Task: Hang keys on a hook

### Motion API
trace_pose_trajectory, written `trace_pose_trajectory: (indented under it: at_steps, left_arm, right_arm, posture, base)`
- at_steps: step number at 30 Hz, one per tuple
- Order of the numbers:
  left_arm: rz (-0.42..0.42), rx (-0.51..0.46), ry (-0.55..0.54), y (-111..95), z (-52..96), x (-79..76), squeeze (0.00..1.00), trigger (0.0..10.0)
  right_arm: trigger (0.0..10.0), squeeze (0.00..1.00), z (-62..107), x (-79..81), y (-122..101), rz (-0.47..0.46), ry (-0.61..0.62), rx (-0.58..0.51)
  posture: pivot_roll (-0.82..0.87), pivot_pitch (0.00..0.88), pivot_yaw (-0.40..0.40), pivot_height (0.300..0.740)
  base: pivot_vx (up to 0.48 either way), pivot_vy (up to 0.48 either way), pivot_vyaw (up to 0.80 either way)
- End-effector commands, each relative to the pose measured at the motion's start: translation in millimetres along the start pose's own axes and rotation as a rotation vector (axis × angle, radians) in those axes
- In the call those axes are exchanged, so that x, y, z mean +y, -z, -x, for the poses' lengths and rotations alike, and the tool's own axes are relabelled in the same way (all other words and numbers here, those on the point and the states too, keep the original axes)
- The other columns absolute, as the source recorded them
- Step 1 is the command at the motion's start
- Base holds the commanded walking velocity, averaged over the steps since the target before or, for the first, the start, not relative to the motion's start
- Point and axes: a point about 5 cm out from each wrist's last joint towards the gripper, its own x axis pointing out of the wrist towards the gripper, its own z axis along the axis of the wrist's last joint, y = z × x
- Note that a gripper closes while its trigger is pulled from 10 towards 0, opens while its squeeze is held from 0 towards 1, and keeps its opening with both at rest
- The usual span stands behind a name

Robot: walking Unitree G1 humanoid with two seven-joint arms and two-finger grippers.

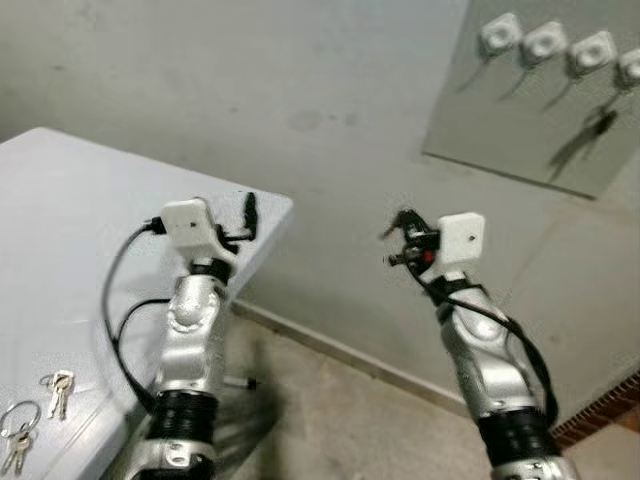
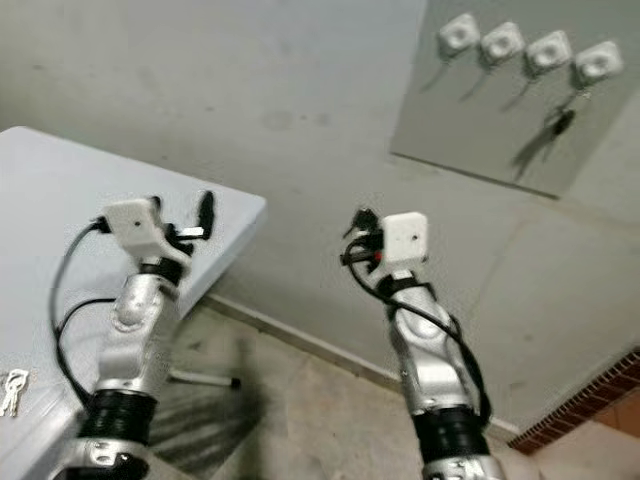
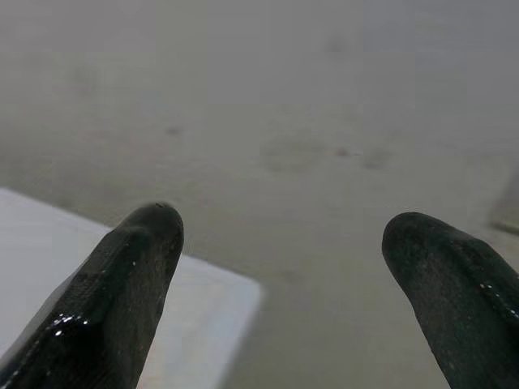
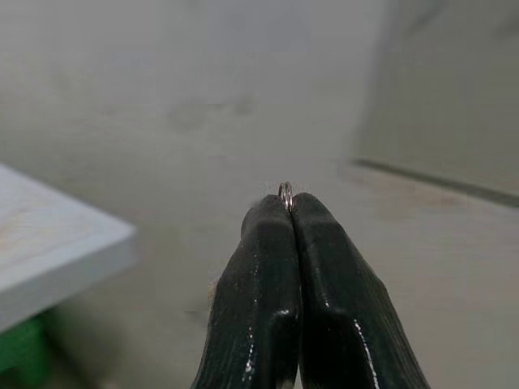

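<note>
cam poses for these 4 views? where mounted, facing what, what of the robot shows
Left eye: head, looking forward-down at wall, hooks, table; both arms show.
Right eye: same head, same scene; shares the hung keys and both arms with left eye.
Left wrist: along open left pincer, facing wall and table corner; both fingers show.
Right wrist: along right pincer, shut on a key ring, facing wall; shares table edge with left wrist.
</note>
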Motion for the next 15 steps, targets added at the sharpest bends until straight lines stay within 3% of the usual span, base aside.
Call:
trace_pose_trajectory:
  at_steps: [1, 15]
  left_arm:
    - [-0.014, -0.007, -0.001, -4.0, -1.3, 1.6, 0.00, 10.0]
    - [0.004, 0.004, 0.002, -3.3, -2.7, 0.3, 0.00, 10.0]
  right_arm:
    - [10.0, 0.00, -2.4, 0.6, -3.8, -0.010, 0.006, -0.016]
    - [10.0, 0.00, -4.1, 0.9, -5.2, -0.010, 0.017, -0.021]
  posture:
    - [0.02, 0.000, -0.042, 0.740]
    - [0.02, 0.000, -0.042, 0.740]
  base:
    - [0.000, 0.000, -0.78]
    - [0.000, 0.000, -0.78]
